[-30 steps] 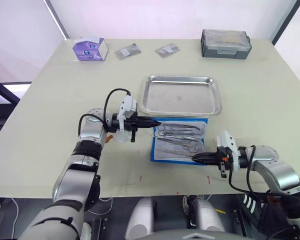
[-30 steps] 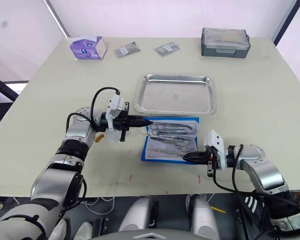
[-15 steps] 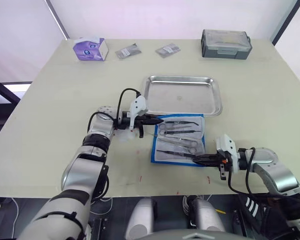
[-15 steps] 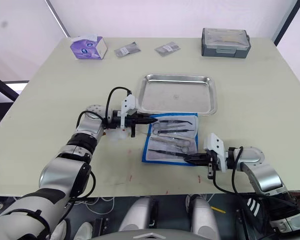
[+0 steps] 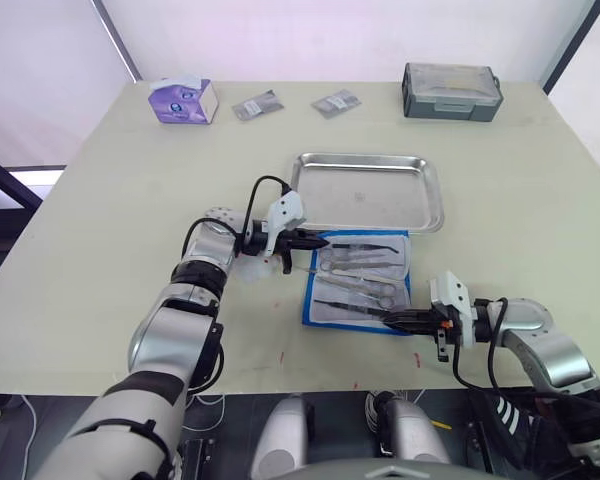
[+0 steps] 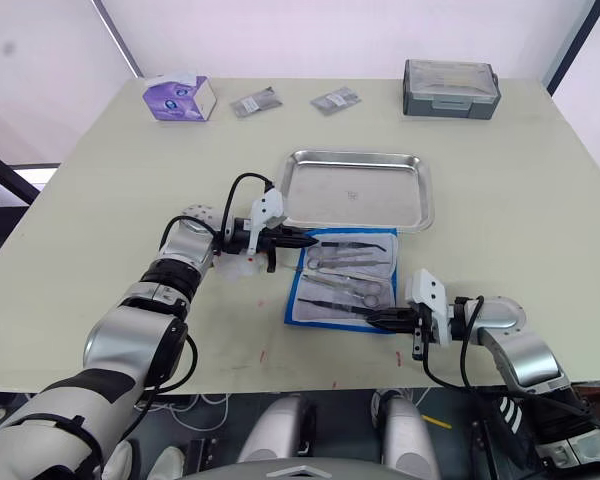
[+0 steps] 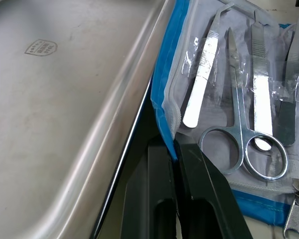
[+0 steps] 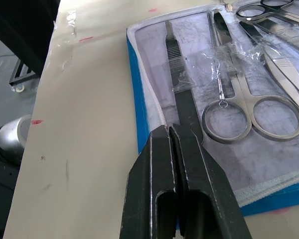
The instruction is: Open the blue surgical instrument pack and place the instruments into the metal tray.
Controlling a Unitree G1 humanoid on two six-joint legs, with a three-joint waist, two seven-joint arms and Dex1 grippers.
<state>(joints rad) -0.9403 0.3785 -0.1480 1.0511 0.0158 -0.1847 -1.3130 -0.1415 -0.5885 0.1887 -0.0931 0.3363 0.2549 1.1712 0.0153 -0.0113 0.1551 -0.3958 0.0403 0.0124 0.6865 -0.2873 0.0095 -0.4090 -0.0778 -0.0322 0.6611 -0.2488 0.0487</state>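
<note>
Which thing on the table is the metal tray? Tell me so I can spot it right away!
Find the big pale table and look at its middle. There, just beyond the open blue surgical instrument pack holding silver tools, lies the metal tray. It is the only shiny silver rectangle with rounded corners and a raised rim, unlike the dark grey box at the table's far edge.

Four camera views of one tabletop.
Two head cameras look down over both arms; each wrist camera looks closely along its gripper at the blue surgical instrument pack (image 7: pixel 162 94), seen by all.
</note>
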